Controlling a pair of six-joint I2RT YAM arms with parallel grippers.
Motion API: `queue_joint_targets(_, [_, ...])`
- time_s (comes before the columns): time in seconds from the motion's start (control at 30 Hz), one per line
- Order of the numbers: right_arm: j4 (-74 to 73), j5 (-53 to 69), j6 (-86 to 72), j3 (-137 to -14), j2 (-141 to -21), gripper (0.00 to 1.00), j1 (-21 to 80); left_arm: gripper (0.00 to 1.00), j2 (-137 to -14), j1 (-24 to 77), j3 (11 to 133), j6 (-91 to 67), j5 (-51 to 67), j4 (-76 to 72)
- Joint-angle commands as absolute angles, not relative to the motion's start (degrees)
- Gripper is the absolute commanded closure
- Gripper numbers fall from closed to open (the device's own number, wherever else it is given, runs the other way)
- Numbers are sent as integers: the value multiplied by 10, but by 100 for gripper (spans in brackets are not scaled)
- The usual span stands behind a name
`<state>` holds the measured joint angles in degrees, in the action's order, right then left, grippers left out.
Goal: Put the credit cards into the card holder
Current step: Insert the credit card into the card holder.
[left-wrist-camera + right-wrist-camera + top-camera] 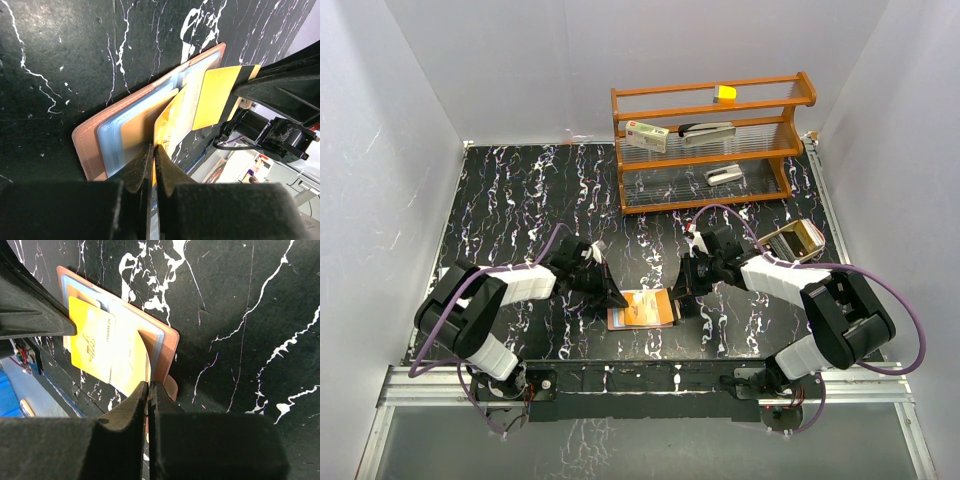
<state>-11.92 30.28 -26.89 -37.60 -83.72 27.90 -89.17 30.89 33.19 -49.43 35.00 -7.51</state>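
Insertion step. My left claw [153, 146] and right claw [148, 385] each clamp a yellow card [215, 95] at the holder [82, 150]. Next: I tilt edges into it.

Wooden rack [618, 150], tan tray [818, 238]

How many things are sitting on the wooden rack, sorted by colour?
Yellow block: 1
White packet: 1
Silvery-grey tools: 2
Total on the rack: 4
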Motion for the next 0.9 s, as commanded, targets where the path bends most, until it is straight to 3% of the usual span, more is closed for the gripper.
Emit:
queue_joint_targets(0.0, [-108,278,-255,-365,-828,100,281,100,-867,320,343,-511,343,-65])
queue_joint_targets(0.33, [-106,278,-255,-363,-826,100,281,91,-861,325,339,-526,344,-93])
queue_joint_targets(0.43, [-107,278,-255,-362,-826,100,281,100,-858,327,339,-524,336,-85])
queue_joint_targets(0.87, [-107,276,-255,-361,-823,100,281,100,-865,339,346,-527,300,-55])
